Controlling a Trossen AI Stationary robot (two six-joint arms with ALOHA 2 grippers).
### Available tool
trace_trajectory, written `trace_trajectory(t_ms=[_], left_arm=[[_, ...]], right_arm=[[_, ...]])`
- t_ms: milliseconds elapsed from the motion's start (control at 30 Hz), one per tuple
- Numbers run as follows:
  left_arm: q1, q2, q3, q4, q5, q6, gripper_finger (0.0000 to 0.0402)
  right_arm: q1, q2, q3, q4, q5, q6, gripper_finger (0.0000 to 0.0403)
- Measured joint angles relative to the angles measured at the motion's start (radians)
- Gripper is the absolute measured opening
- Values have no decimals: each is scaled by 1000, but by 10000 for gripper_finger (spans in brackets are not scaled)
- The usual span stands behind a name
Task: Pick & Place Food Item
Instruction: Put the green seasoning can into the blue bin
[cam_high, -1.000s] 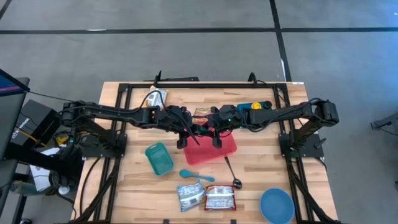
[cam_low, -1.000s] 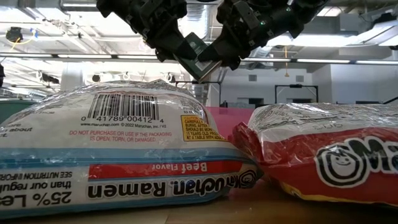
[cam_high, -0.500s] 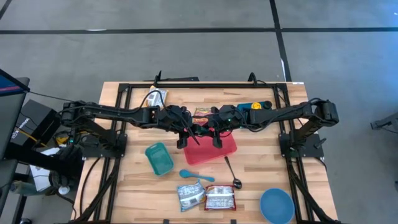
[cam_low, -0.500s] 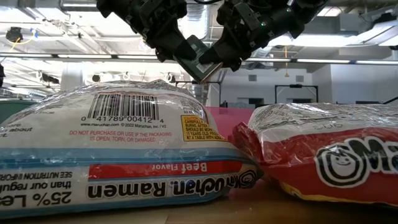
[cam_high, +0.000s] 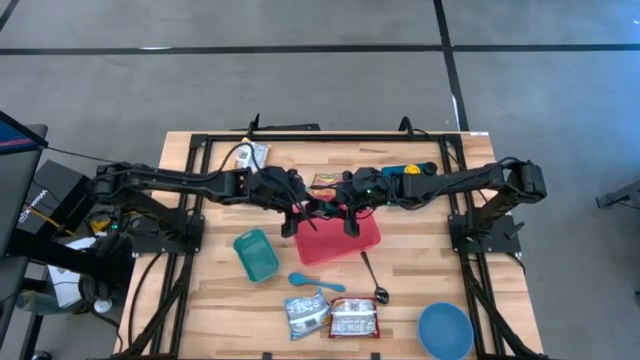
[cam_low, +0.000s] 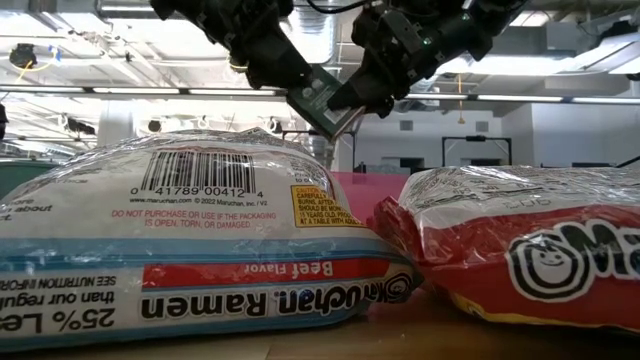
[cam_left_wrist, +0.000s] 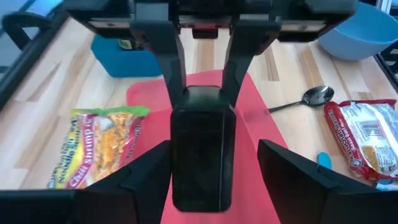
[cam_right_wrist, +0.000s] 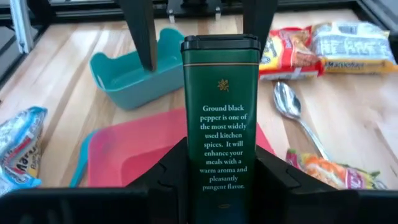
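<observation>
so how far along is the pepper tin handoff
Done: the pepper tin is lifted above the red tray. In hand: the right gripper clamps it at its base, while the left gripper has its fingers spread either side, apparently letting go. Left: setting the tin down; it is still in the air.

The cutting board lies at the middle of the counter. Above it, the pepper tin hangs between the left gripper and the right gripper, whose arms reach in from either side. A snack packet lies just beyond the board, another packet at the far left. The tub sits left of the board, the small scoop and spoon nearer. Two ramen packs lie side by side at the near edge (bowl to their right).
</observation>
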Motion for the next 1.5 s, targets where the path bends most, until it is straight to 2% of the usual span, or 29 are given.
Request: trace_trajectory(t_ms=[367, 667, 833, 1133, 1300, 1500], left_arm=[[14, -58, -1, -39, -1, 5, 211], [51, -55, 0, -89, -49, 29, 193], [83, -55, -28, -85, -54, 21, 182], [90, -113, -197, 134, -39, -40, 166], [89, -156, -297, 302, -20, -87, 163], [89, -175, -408, 511, -17, -90, 163]], right_arm=[[2, -39, -1, -75, 3, -3, 107], [10, -32, -1, -147, 4, 19, 107], [17, -32, -14, -123, 47, 26, 107], [15, -32, -163, 136, 81, 54, 107], [14, -33, -191, 274, 85, 60, 107], [5, -32, -194, 349, 96, 60, 107]])
